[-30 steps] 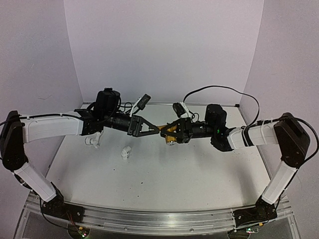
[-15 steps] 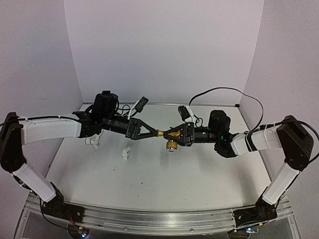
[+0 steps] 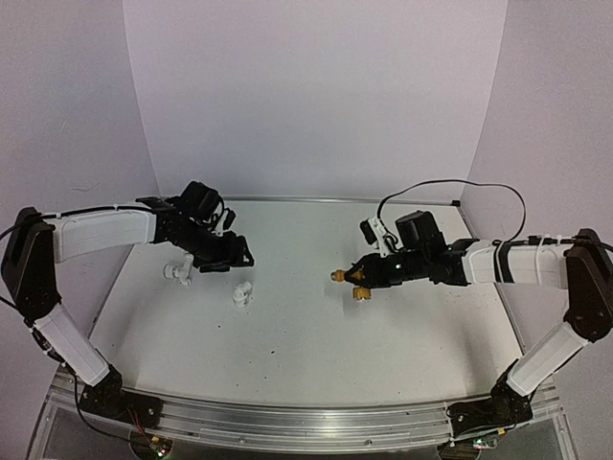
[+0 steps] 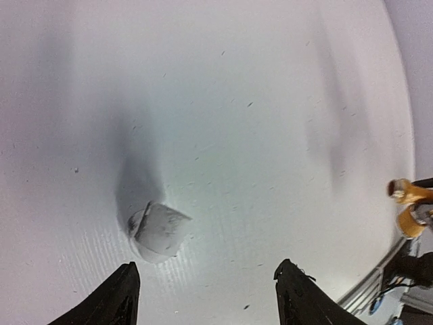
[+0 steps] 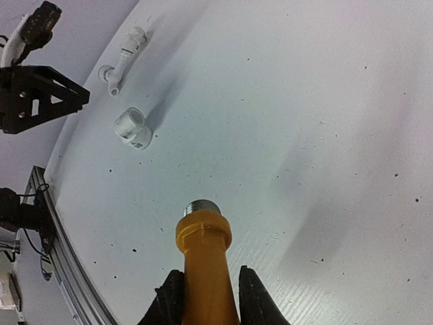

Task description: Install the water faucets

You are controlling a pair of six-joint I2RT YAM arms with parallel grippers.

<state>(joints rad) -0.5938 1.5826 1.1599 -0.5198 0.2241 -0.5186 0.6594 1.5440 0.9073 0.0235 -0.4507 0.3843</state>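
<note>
My right gripper (image 3: 372, 277) is shut on the yellow-gold water faucet (image 3: 351, 279), held a little above the table right of centre. In the right wrist view the faucet (image 5: 203, 247) juts out between the fingers, its silvery threaded end (image 5: 203, 206) pointing away. My left gripper (image 3: 237, 257) hangs open at the back left with nothing in it. Just ahead of its left finger (image 4: 120, 298) lies a stubby white pipe fitting (image 4: 157, 230). The white water faucet (image 3: 179, 273) lies on the table under the left arm.
The white pipe fitting (image 3: 242, 292) lies left of centre, with the white faucet (image 5: 124, 57) beyond it in the right wrist view. The left gripper (image 5: 42, 95) shows at that view's left edge. Purple walls enclose the table (image 3: 316, 355).
The left gripper opened, let go of the yellow faucet and drew back left and down over the white fitting. The right arm pulled right and lower with the faucet.
</note>
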